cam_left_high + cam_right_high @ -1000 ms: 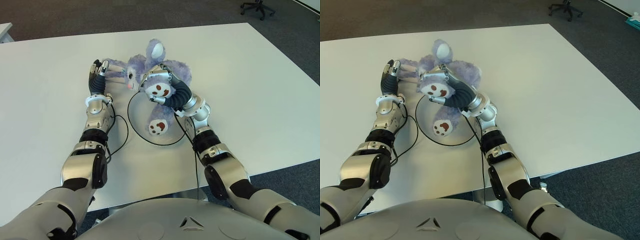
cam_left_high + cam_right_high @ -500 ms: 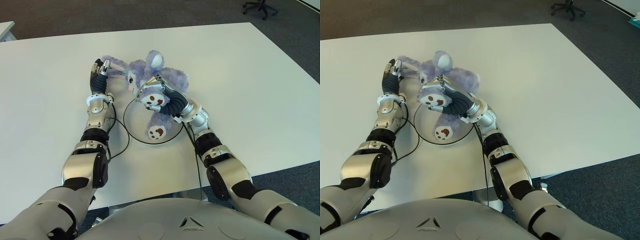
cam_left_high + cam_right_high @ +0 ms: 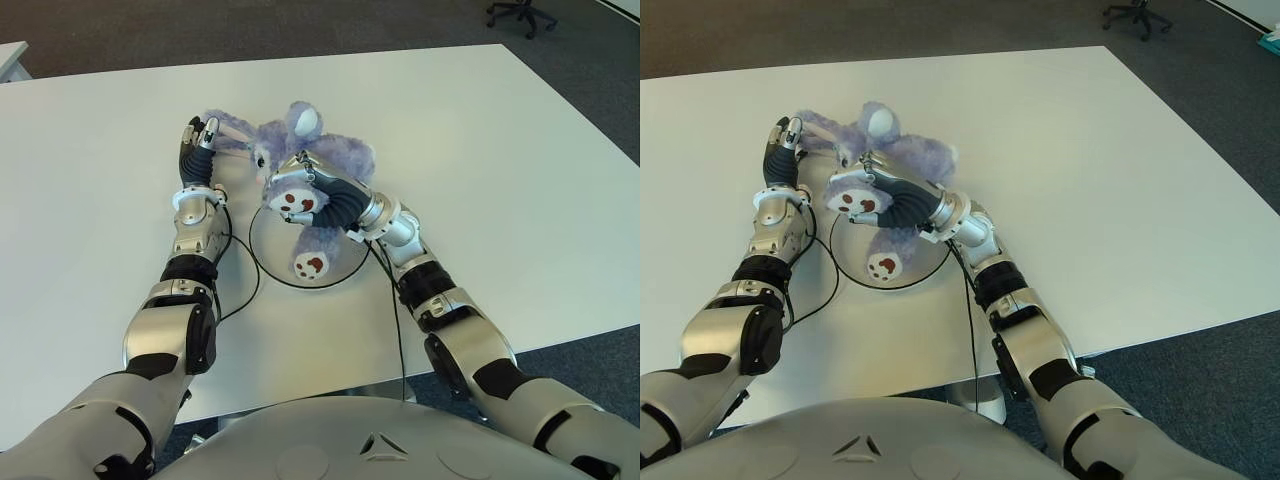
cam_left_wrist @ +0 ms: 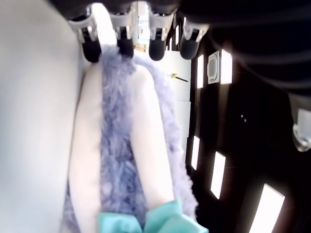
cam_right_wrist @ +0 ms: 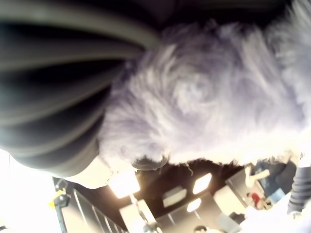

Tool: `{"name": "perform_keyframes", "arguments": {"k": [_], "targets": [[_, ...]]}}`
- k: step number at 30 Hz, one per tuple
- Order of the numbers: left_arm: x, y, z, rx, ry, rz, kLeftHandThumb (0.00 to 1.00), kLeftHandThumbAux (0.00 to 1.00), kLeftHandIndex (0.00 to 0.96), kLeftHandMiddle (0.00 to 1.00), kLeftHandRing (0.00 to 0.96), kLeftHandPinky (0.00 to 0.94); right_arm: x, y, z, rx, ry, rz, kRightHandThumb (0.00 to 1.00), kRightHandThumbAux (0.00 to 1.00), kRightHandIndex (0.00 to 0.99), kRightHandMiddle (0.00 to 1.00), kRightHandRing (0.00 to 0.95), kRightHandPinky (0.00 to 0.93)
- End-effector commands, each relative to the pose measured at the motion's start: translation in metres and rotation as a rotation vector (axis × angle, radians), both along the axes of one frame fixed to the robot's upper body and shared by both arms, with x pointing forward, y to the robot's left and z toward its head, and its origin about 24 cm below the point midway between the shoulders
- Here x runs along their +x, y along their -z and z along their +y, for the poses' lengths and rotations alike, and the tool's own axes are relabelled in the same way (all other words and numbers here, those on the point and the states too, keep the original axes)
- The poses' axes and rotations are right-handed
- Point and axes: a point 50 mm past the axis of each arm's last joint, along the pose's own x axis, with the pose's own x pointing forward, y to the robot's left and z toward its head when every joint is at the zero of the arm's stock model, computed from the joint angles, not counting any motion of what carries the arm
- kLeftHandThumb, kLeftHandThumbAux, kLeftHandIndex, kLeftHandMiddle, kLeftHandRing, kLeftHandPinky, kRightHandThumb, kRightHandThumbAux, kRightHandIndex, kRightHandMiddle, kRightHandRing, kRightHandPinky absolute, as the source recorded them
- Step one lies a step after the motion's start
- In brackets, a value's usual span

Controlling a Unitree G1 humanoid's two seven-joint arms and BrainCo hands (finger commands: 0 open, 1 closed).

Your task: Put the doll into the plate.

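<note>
— Where is your doll?

— Your purple plush doll lies near the middle of the white table, partly over the far rim of the plate; one foot with brown pads sits inside the plate, toward its near edge; the head and long ears stretch over the table toward its left edge.

— And your right hand?

— Your right hand is closed around the doll's other foot, just above the far part of the plate; its wrist view shows fur pressed close against the palm.

— The left?

— Your left hand is at the tip of an ear, beside the plate's far-left rim; the fingertips lie straight along the fur, not curled around it.
</note>
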Motion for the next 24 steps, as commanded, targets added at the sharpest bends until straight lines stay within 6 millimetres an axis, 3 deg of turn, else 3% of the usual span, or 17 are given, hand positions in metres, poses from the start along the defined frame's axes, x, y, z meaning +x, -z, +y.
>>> {"name": "perform_keyframes", "arguments": {"k": [1, 11, 14, 15, 16, 18, 22, 24], "targets": [[-0.0307, 0.0516, -0.0046, -0.084, -0.009, 0.222, 0.000, 0.408, 0.000, 0.081, 0.101, 0.148, 0.0007, 0.0047, -0.0010, -0.019, 0.001, 0.056, 0.701, 0.703, 0.438, 0.800, 0.801, 0.773], [-0.0334, 0.0514, -0.0057, -0.068, -0.007, 0.188, 0.000, 0.440, 0.000, 0.070, 0.089, 0.088, 0.0029, 0.0024, -0.0021, -0.041, -0.005, 0.122, 0.695, 0.708, 0.426, 0.701, 0.687, 0.643], [-0.0342, 0.0524, -0.0057, -0.051, -0.017, 0.191, 0.000, 0.451, 0.000, 0.054, 0.068, 0.069, 0.0035, 0.0002, -0.0031, -0.072, -0.011, 0.118, 0.678, 0.716, 0.410, 0.420, 0.382, 0.335], [-0.0340, 0.0523, -0.0056, -0.051, -0.019, 0.191, 0.000, 0.451, 0.000, 0.053, 0.068, 0.068, 0.0033, 0.0000, -0.0032, -0.084, -0.015, 0.112, 0.677, 0.717, 0.409, 0.399, 0.361, 0.314], [-0.0339, 0.0522, -0.0056, -0.051, -0.020, 0.192, 0.000, 0.449, 0.000, 0.046, 0.056, 0.046, 0.0031, -0.0002, -0.0032, -0.092, -0.018, 0.108, 0.444, 0.561, 0.301, 0.337, 0.288, 0.214], [-0.0338, 0.0523, -0.0056, -0.052, -0.023, 0.191, 0.000, 0.447, 0.000, 0.040, 0.046, 0.021, 0.0029, -0.0010, -0.0034, -0.103, -0.022, 0.097, 0.366, 0.505, 0.258, 0.307, 0.253, 0.166], [-0.0335, 0.0530, -0.0055, -0.065, -0.023, 0.193, 0.000, 0.439, 0.000, 0.028, 0.029, 0.000, 0.0021, -0.0024, -0.0039, -0.116, -0.021, 0.051, 0.341, 0.470, 0.228, 0.248, 0.186, 0.090], [-0.0335, 0.0532, -0.0050, -0.073, -0.020, 0.192, 0.000, 0.424, 0.000, 0.018, 0.015, 0.000, 0.0018, -0.0029, -0.0040, -0.126, -0.019, 0.028, 0.314, 0.436, 0.170, 0.171, 0.110, 0.017]]}}
